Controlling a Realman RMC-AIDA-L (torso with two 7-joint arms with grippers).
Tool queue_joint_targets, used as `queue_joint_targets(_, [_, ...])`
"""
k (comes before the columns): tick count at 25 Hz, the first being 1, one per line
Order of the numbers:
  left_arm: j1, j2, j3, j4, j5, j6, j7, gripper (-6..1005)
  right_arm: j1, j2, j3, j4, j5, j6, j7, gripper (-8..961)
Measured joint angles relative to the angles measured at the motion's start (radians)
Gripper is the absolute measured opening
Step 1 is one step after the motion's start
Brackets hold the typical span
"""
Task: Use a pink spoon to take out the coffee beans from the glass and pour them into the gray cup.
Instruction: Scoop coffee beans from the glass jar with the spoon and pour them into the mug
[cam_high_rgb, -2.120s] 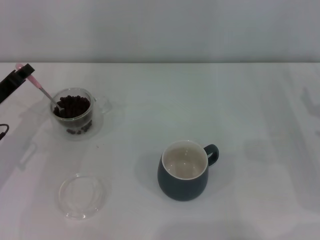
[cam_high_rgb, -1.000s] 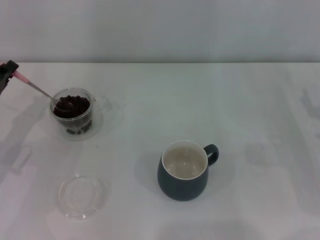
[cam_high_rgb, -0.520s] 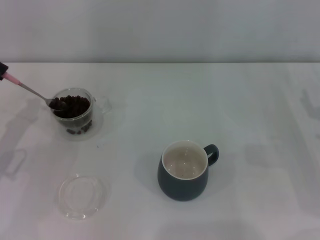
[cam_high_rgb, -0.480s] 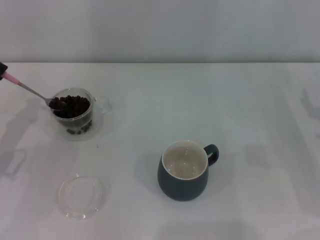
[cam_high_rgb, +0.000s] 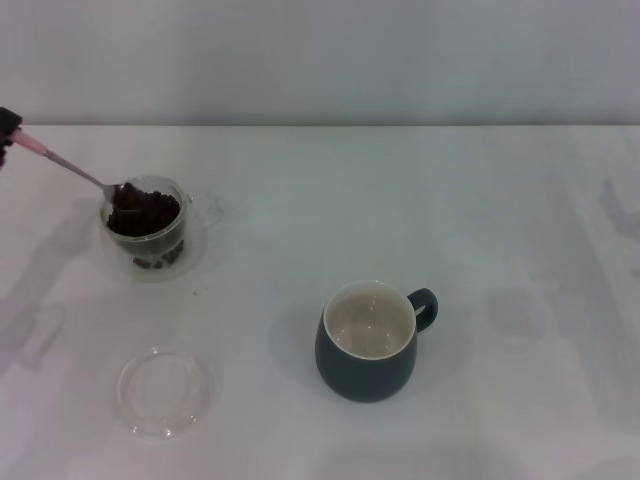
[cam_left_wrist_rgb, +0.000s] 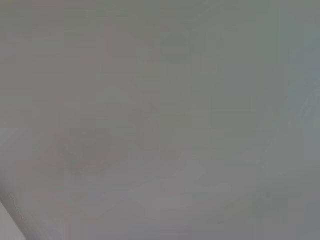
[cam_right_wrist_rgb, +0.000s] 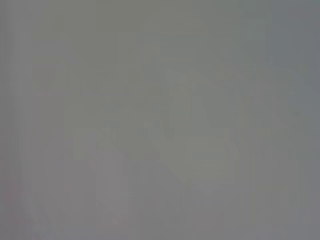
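At far left edge of the head view, the left gripper (cam_high_rgb: 5, 128) is showing only as a dark tip, clamped on the pale end of the pink spoon (cam_high_rgb: 60, 166); how its fingers are sitting beyond that, cannot tell. Compared with half a second ago, the spoon bowl is riding higher: it is now at the rim of the glass (cam_high_rgb: 150, 222) with a small dark heap on it, where before it was lying low against the bean pile. Handle angle is shallower than two seconds ago. Judgement: a scoop is being lifted out, so the carry toward the gray cup (cam_high_rgb: 369, 340) is coming next; nothing is in that cup yet, its cream inside is showing bare.

Coffee beans (cam_high_rgb: 146, 210) are filling the upper glass, dark and glossy, with a few visible lower through the clear wall. Glass is standing upright at left, well apart from the gray cup at centre front. A clear glass dish (cam_high_rgb: 163, 391) is lying near the front left. Right gripper is not showing in any view; both wrist views are showing only blank grey.
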Motion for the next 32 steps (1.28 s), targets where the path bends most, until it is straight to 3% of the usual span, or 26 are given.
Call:
queue_joint_targets(14, [-0.056,-0.014,0.031,-0.149,0.024,-0.167,-0.015,135,-0.001,0.000,-0.034,-0.003,-0.002,0.032,0.000,874])
queue_joint_targets(19, [-0.087,-0.019,0.099,-0.157,0.025,-0.168,-0.013,135,-0.005,0.000,-0.049,-0.003,-0.002,0.047,0.000,874])
queue_joint_targets(32, [-0.249,-0.025,0.324,-0.164,0.024,-0.111,0.037,135,-0.031,0.002,-0.081,0.007,-0.002,0.078,0.009,874])
